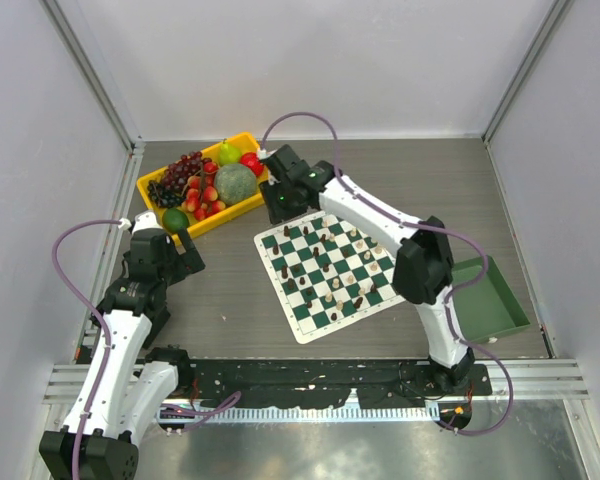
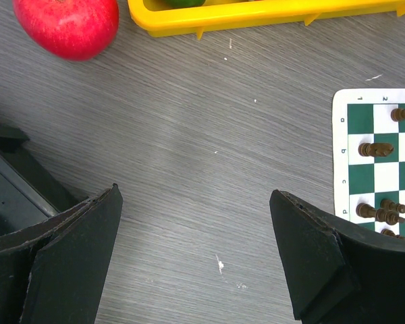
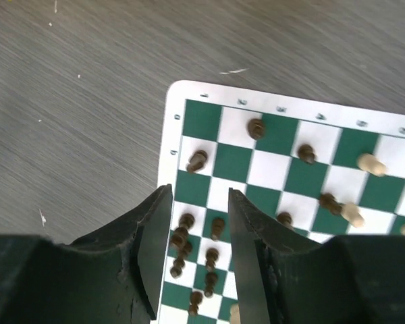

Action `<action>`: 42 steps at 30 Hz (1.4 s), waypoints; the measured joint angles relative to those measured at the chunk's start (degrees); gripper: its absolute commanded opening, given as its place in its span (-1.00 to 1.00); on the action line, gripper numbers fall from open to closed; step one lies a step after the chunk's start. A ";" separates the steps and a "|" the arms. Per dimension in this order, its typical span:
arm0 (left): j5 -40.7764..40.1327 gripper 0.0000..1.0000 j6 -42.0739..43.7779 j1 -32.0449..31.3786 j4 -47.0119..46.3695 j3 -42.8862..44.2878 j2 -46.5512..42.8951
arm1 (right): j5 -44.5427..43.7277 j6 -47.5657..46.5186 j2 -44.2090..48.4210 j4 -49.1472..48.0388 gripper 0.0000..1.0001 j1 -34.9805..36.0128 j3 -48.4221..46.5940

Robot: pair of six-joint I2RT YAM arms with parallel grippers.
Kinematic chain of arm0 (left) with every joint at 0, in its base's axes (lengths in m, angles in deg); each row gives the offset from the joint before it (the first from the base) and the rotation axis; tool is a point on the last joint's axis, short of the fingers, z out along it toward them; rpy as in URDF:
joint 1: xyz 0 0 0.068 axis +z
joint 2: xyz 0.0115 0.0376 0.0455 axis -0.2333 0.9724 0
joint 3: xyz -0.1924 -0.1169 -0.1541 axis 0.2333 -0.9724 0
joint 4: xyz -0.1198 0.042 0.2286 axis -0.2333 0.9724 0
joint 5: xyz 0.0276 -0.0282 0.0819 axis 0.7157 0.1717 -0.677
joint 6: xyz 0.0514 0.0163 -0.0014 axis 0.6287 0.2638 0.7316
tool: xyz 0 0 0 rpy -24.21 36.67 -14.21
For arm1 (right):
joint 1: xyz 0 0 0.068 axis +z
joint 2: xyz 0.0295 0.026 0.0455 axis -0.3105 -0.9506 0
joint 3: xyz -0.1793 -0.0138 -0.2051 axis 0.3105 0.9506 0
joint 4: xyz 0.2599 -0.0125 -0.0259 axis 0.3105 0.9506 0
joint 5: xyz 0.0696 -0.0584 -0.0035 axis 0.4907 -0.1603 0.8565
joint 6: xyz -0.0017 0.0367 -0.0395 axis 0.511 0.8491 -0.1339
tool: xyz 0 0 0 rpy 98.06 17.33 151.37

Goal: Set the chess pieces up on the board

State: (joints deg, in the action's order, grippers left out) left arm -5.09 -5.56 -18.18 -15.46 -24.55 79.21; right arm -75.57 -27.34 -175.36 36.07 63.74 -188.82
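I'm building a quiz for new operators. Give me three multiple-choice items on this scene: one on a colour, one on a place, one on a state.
1. The fruit tray is: A blue; B yellow; C white.
2. The right gripper is over: A the board corner; B the fruit tray; C the floor.
3. The left gripper is: A shut on a pawn; B open; C out of view.

Answers: 1 B, its rim is yellow. 2 A, its fingers frame dark pieces beside the white border. 3 B, a wide gap shows bare table.
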 measured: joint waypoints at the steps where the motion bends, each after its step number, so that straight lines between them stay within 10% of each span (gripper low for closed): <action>1: 0.00 0.98 0.00 0.00 0.00 0.00 0.00 | -0.35 0.00 1.46 -0.35 -0.09 -0.57 1.03; 16: 0.70 0.98 -0.09 0.00 -0.02 0.00 0.94 | -1.18 0.42 14.43 -5.84 -0.20 -13.94 25.44; 42: 0.61 0.98 0.02 0.00 0.07 0.00 0.85 | 1.95 -0.02 1.86 -6.64 -0.24 -15.43 14.36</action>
State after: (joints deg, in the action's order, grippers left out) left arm -4.48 -5.54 -18.18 -15.39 -24.55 80.06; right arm -73.63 -27.36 -173.51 29.43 48.31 -174.46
